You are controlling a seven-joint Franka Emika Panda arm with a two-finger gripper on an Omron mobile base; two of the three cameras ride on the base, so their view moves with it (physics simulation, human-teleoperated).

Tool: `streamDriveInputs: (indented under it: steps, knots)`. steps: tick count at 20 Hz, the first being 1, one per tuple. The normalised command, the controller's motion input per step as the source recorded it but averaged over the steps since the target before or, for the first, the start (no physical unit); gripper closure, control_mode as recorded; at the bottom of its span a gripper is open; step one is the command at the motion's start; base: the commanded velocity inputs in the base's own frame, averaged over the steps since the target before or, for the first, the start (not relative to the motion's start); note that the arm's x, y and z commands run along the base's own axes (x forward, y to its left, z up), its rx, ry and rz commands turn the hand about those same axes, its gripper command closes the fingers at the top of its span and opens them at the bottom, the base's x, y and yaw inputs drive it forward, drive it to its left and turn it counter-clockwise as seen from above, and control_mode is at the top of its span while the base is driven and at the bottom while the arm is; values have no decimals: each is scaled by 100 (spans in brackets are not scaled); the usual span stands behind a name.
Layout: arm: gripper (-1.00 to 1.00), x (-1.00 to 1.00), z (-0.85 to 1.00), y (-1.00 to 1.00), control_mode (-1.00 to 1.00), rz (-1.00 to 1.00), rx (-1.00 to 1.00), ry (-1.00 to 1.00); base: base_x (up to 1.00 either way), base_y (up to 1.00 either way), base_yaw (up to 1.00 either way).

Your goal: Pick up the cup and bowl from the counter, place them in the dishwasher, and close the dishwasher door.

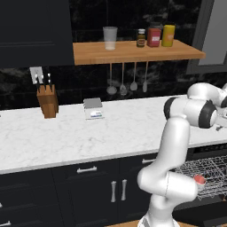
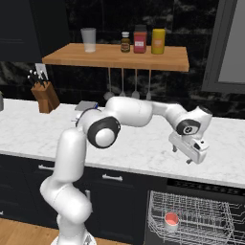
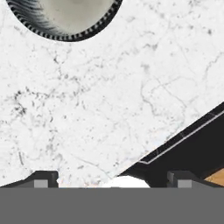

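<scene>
The tool is hanging spread wide and empty above the table. The cup is sitting in the dishwasher's rack. A bowl is resting on the table ahead of the fingertips.

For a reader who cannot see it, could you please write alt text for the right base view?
The white arm reaches right over the marble counter, its open gripper hanging empty above the worktop. Below, a red cup sits in the dishwasher rack. A wooden shelf behind holds a glass tumbler.
</scene>
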Motion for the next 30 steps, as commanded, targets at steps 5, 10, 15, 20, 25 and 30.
streamDriveInputs:
  steps: [5, 10, 15, 20, 25, 30]
  knots:
    - [-100, 71, -19, 11, -100, 9, 0, 0, 0, 0, 0]
    - [-100, 92, 0, 5, -100, 17, -7, 1, 0, 0, 0]
    - [-100, 36, 0, 4, -100, 12, -10, 1, 0, 0, 0]
    - [-100, -40, -2, 6, -100, 14, 0, -7, 0, 0, 0]
    - [-100, -9, -2, 1, -100, 23, -1, -1, 0, 0, 0]
    - [-100, 0, -1, 0, -100, 35, -11, -5, 0, 0, 0]
